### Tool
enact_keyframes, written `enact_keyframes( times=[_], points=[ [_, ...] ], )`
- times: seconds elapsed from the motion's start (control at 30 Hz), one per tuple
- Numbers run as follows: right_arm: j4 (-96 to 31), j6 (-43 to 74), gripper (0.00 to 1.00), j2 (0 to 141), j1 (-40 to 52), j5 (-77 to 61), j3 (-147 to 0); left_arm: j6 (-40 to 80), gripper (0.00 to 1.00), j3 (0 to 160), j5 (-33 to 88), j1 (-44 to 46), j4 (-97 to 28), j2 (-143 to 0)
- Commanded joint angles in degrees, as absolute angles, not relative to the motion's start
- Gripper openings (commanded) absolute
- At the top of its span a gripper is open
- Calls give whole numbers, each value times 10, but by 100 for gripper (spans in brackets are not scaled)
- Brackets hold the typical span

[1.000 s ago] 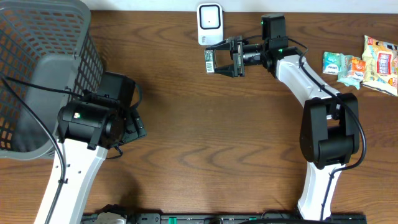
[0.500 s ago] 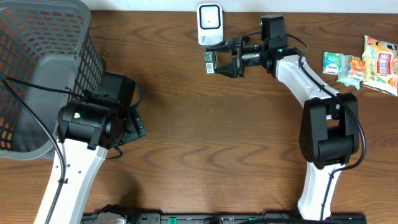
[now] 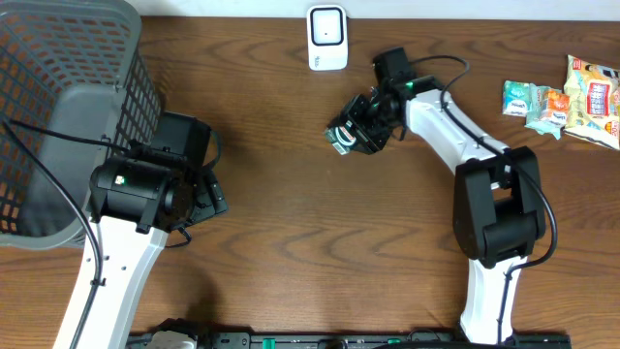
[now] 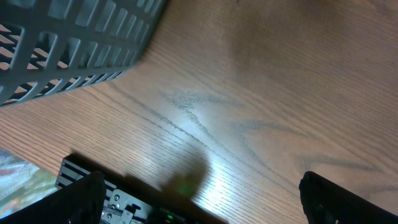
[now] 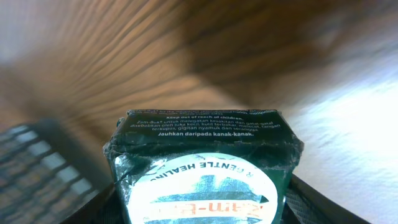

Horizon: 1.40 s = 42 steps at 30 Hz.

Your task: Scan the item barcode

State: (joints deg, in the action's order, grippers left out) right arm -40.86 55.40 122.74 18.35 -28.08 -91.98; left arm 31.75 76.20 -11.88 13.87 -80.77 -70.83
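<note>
The item is a small dark green box (image 5: 202, 146) with a white round label and fine print on its top edge. My right gripper (image 5: 202, 202) is shut on it, a finger on each side. From overhead the box (image 3: 343, 137) hangs in the right gripper (image 3: 355, 129) over the table, a little in front of and to the right of the white scanner (image 3: 327, 37). A barcode shows on its end. My left gripper (image 4: 202, 196) stands open and holds nothing. It hovers well above bare wood beside the basket, and overhead the left gripper (image 3: 205, 194) is at the left.
A large grey mesh basket (image 3: 58, 87) fills the back left corner, and its wall (image 4: 68, 50) shows close in the left wrist view. Several snack packets (image 3: 567, 97) lie at the back right. A black rail (image 4: 124, 196) runs along the table's front edge.
The right arm has swung the box away from the scanner, down and toward the table's middle, turning it over. The left arm has not moved.
</note>
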Motion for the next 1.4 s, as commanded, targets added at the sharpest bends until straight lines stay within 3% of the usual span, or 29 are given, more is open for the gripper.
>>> enact_keyframes(
  times=[0.0,0.23,0.43,0.67,0.83,0.97,1.17,1.27,1.37],
  points=[
    [-419,471,59,1221,203,-139,-926,325,98,762,-116,136,-809,-707],
    [-468,439,61,1221,253,77,-926,325,98,762,-116,136,-809,-707],
    [-468,399,65,1221,297,161,-926,325,98,762,-116,136,-809,-707],
    [-472,397,68,1221,312,164,-926,325,98,762,-116,136,-809,-707],
    [-474,398,76,1221,303,155,-926,325,98,762,-116,136,-809,-707],
    [-477,398,75,1217,290,117,-931,325,98,762,-116,136,-809,-707],
    [-487,397,99,1187,262,54,-953,325,98,762,-116,136,-809,-707],
    [-487,397,90,1178,254,50,-955,325,98,762,-116,136,-809,-707],
    [-487,397,94,1179,250,40,-955,325,98,762,-116,136,-809,-707]
  ],
)
